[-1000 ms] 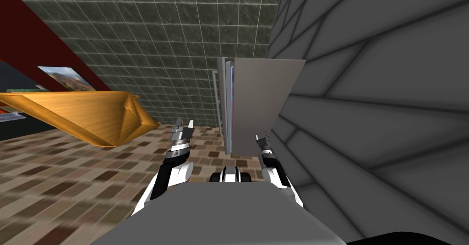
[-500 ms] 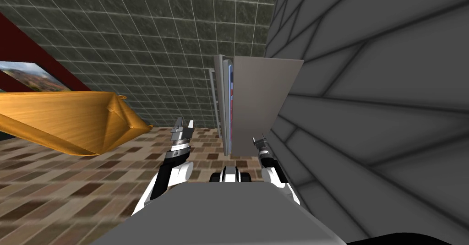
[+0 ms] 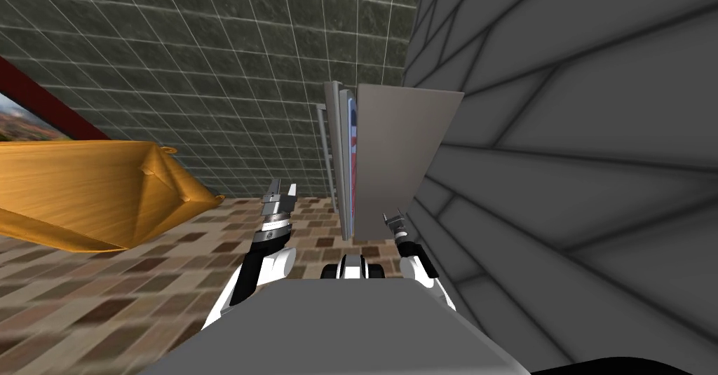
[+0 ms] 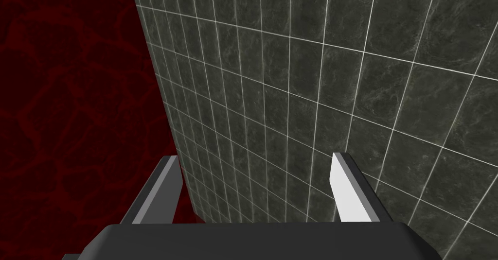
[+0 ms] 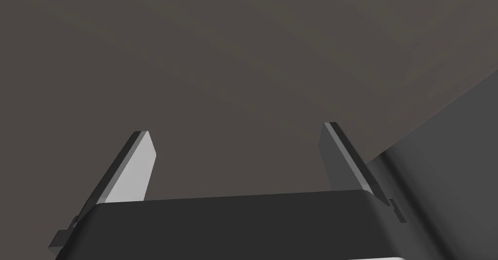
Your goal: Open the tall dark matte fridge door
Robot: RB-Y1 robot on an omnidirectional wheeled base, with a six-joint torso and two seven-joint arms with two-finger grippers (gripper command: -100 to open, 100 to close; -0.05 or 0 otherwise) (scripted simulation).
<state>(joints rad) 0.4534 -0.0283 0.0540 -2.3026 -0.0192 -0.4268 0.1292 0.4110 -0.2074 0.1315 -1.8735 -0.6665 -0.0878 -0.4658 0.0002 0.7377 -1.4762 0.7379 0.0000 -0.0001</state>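
Presently the grey fridge [image 3: 407, 153] stands at twelve o'clock from the robot, against the grey panelled wall [image 3: 561, 146], and is seen side-on. Its door [image 3: 343, 160] is presented as a thin edge on the eleven o'clock side, with a pale vertical handle [image 3: 324, 146] just beyond. The right gripper [image 3: 393, 221] is held with fingers apart near the fridge's flat side panel, not at the handle. The left gripper [image 3: 282, 194], at ten o'clock, is likewise spread and holds nothing. For the step to be done well, the door's front should be faced and the handle approached squarely, so that the pull follows the door's swing. The hinge side cannot be told, the door's face is hidden, and the coloured strip [image 3: 353, 160] behind the door edge cannot be identified.
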